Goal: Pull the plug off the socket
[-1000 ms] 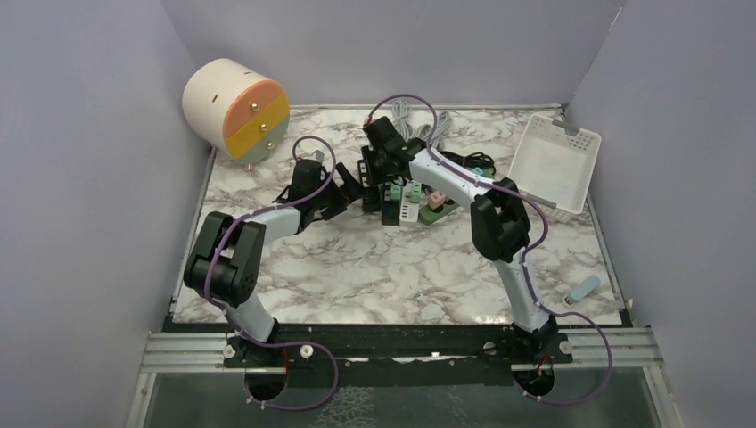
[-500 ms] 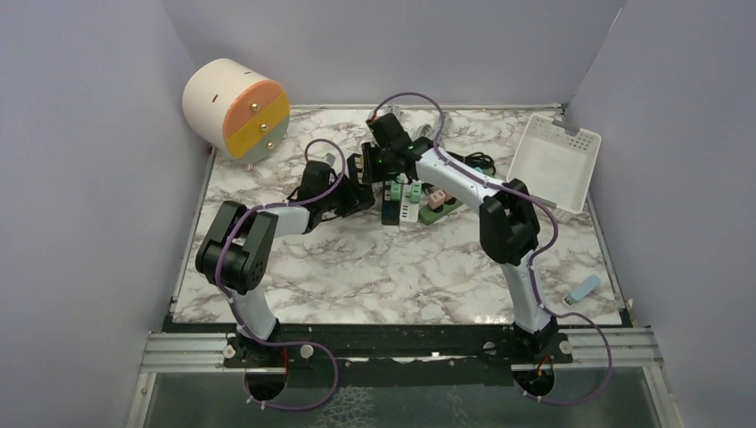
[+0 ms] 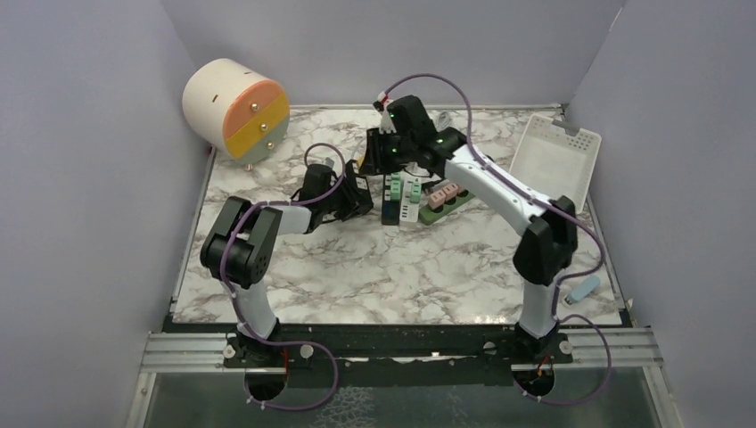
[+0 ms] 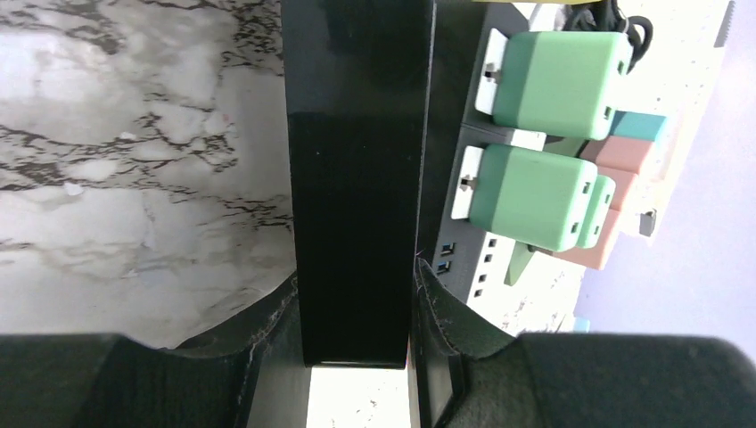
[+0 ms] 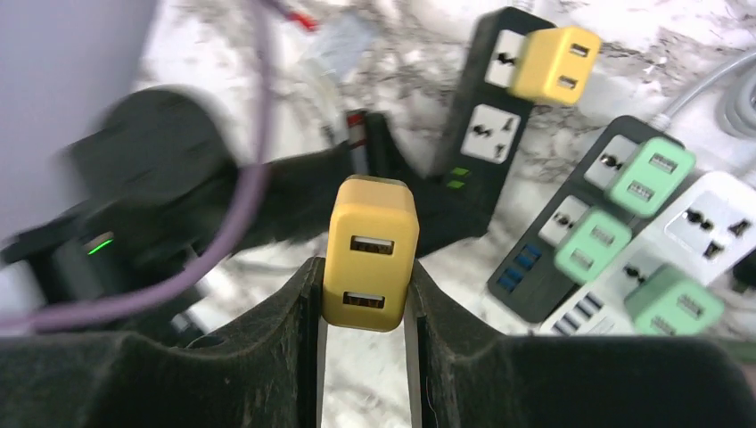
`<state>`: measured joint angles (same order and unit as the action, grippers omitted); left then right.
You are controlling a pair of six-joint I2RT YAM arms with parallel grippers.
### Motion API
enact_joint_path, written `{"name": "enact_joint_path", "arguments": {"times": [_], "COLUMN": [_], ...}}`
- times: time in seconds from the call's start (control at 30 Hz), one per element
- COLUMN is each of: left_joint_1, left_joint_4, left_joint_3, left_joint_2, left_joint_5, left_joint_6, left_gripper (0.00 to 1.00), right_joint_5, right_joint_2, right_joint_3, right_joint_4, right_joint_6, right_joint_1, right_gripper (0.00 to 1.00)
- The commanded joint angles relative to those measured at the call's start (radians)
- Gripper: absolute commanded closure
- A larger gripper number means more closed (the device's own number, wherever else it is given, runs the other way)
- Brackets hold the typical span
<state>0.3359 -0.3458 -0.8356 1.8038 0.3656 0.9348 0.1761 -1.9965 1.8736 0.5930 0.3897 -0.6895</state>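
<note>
In the right wrist view a yellow two-port plug [image 5: 370, 254] is clamped between the fingers of my right gripper [image 5: 364, 294], lifted clear of the black power strip [image 5: 486, 134]. Below it the strip shows a bare socket [image 5: 488, 132] and a second yellow plug [image 5: 554, 64] still seated. My left gripper [image 4: 357, 303] is shut on the near end of that black strip [image 4: 357, 178], holding it against the marble. From above, the right gripper [image 3: 379, 152] hangs just behind the left gripper [image 3: 357, 198].
Beside the black strip lie a dark strip with green plugs [image 4: 553, 85], a white strip [image 3: 410, 201] and a green strip with pink plugs [image 3: 443, 196]. A white basket [image 3: 553, 160] leans at the back right, a round drawer unit [image 3: 236, 107] stands back left, a blue item [image 3: 584, 288] front right.
My left gripper moved right and closed on the black strip's end. The right arm rose and swung back, carrying the yellow plug up off the strip.
</note>
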Motion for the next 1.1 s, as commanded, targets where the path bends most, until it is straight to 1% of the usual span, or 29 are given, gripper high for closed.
{"name": "enact_joint_path", "arguments": {"times": [0.0, 0.1, 0.2, 0.33, 0.47, 0.6, 0.73, 0.87, 0.97, 1.07], "left_joint_1": [-0.007, -0.018, -0.033, -0.072, -0.121, -0.145, -0.158, -0.176, -0.182, -0.184], "left_joint_4": [-0.008, 0.011, 0.079, 0.154, 0.191, 0.229, 0.271, 0.29, 0.291, 0.294], "left_joint_3": [-0.031, -0.062, -0.114, -0.161, -0.178, -0.188, -0.196, -0.19, -0.174, -0.161], "left_joint_2": [0.011, 0.014, -0.009, -0.065, -0.127, -0.182, -0.22, -0.246, -0.259, -0.268], "left_joint_5": [-0.046, -0.041, -0.049, -0.047, -0.01, 0.009, 0.014, 0.03, 0.045, 0.054], "left_joint_6": [-0.006, -0.034, -0.119, -0.268, -0.339, -0.384, -0.424, -0.446, -0.453, -0.462], "left_gripper": [1.0, 1.0, 1.0, 1.0, 1.0, 1.0, 1.0, 1.0, 1.0, 1.0], "right_joint_5": [0.097, 0.085, 0.107, 0.291, 0.423, 0.473, 0.498, 0.508, 0.539, 0.531], "right_joint_2": [0.233, 0.305, 0.368, 0.469, 0.472, 0.368, 0.217, 0.068, -0.011, -0.043], "right_joint_3": [-0.116, -0.232, -0.394, -0.647, -0.795, -0.784, -0.721, -0.63, -0.57, -0.535], "right_joint_4": [-0.067, -0.079, -0.096, -0.242, -0.393, -0.446, -0.501, -0.514, -0.511, -0.497], "right_joint_6": [0.025, -0.011, -0.04, -0.05, 0.001, 0.001, 0.036, 0.069, 0.073, 0.069], "right_joint_1": [-0.015, -0.015, -0.015, -0.015, -0.015, -0.014, -0.015, -0.016, -0.017, -0.021], "right_gripper": [0.99, 0.99, 0.99, 0.99, 0.99, 0.99, 0.99, 0.94, 0.86, 0.71]}}
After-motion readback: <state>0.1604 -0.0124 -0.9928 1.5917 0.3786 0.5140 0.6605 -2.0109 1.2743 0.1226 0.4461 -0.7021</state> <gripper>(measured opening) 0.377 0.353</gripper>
